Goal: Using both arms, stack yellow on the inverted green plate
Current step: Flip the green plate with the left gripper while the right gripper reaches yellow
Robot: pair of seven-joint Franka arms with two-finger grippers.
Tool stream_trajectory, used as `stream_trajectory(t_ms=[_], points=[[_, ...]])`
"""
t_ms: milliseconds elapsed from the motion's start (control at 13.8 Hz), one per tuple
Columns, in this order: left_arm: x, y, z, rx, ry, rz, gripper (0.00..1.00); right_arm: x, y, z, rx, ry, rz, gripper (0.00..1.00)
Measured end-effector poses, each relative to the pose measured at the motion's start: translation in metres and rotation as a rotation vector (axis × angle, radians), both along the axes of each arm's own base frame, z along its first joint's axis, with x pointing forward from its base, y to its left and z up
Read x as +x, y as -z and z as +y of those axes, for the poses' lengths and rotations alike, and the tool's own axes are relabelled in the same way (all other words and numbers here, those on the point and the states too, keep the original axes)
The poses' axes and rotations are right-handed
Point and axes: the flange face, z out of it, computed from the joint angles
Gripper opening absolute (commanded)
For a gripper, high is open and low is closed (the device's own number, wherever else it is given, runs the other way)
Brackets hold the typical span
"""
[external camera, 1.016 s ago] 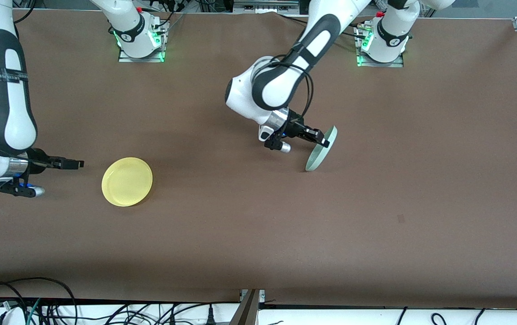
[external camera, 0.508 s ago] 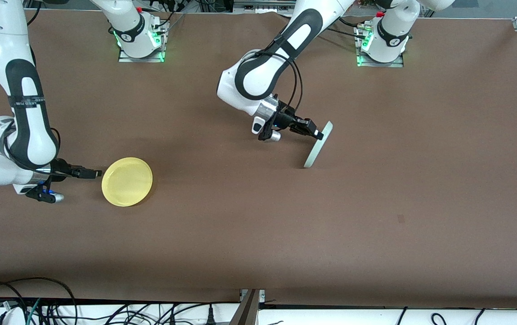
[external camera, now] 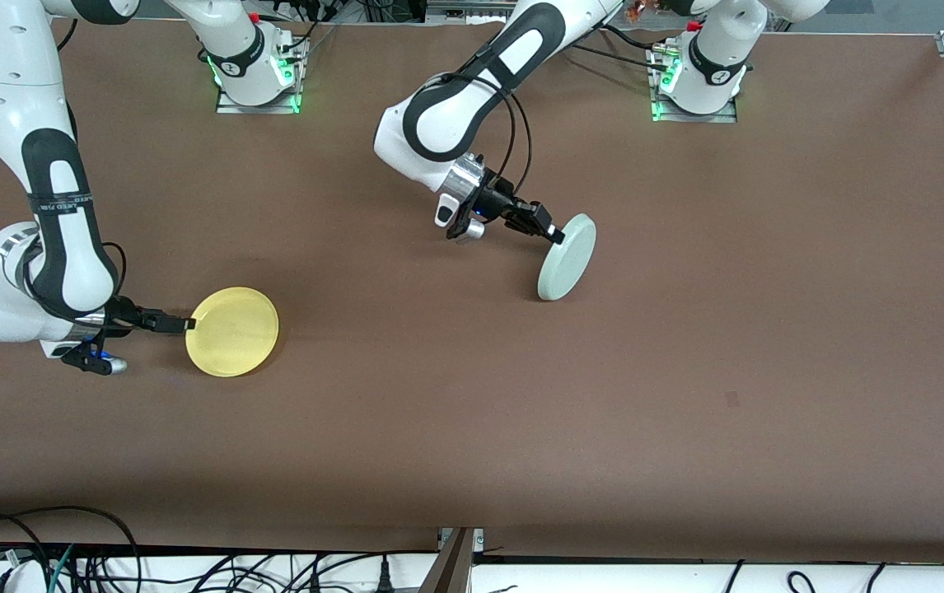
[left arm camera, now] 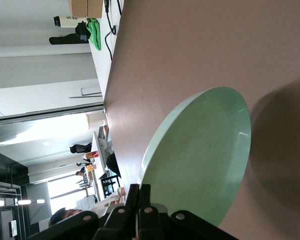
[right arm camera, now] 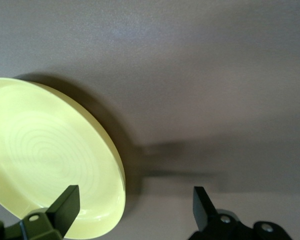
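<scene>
- The round, shallow, pale mint-green plastic plate is held by the left gripper, whose fingers are closed on the upper rim; the plate is tilted steeply, its lower edge on or just above the brown table below the gripper, near the table's middle.
- This edge grip and steep tilt are judged to serve the turning-over of the plate, so that its base ring is presented upward for stacking.
- The round, shallow, bright yellow plastic plate lies flat and right way up on the table directly ahead of the right gripper, toward the right arm's end of the table.
- The right gripper is held low with its fingers spread, the near rim of the yellow plate lying at the fingertips and apparently not yet clamped; the low approach is judged to suit a rim pinch.
- In the left wrist view the hollow inner face of the green plate is shown, while its convex underside is seen only from the front.
- In the right wrist view the spread fingers and the yellow plate's rim are shown, one finger over the rim; from the front the opening cannot be judged.
</scene>
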Motion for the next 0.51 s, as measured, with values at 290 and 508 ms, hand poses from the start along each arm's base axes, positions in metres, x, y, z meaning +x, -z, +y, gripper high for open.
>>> stream_trajectory(t_ms=[290,508], points=[[-0.006,-0.004,-0.03,-0.211,-0.016,0.041,1.0,-0.001,0.009,0.001,0.016,-0.002,-0.007,1.0],[-0.004,-0.006,-0.049,-0.429,-0.106,0.069,1.0,-0.001,0.012,0.003,0.026,0.004,-0.006,0.97]])
